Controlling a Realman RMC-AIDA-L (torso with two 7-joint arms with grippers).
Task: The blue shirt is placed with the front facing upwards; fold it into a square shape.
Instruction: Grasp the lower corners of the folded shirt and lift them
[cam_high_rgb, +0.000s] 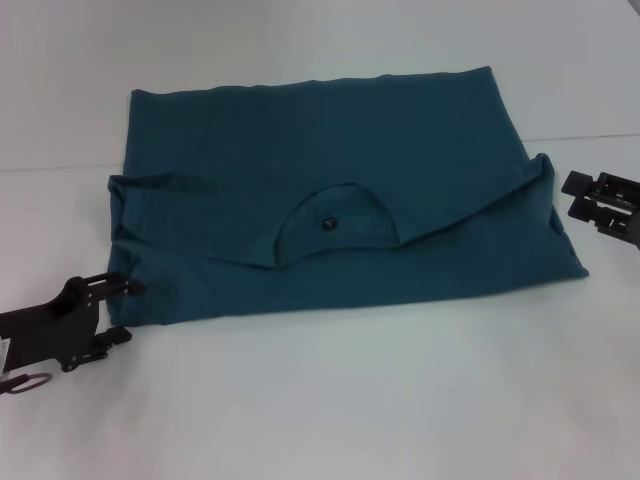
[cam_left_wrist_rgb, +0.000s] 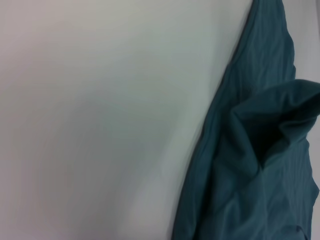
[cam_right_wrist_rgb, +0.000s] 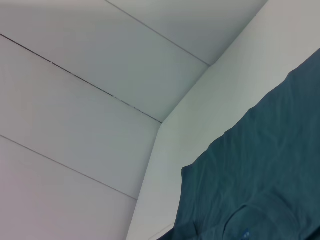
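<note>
Blue shirt (cam_high_rgb: 330, 200) lies half-folded; left gripper (cam_high_rgb: 112, 288) touches its corner, jaws open; next needs a sideways fold.

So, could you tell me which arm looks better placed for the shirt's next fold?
Probably the left: the left gripper sits against the blue shirt at its near left corner, while the right gripper hangs just off its right edge.

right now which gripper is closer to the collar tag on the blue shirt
Roughly even; perhaps the left. The left gripper sits at the blue shirt's near-left corner, while the right gripper is just off its right edge. The collar tag lies between them.
</note>
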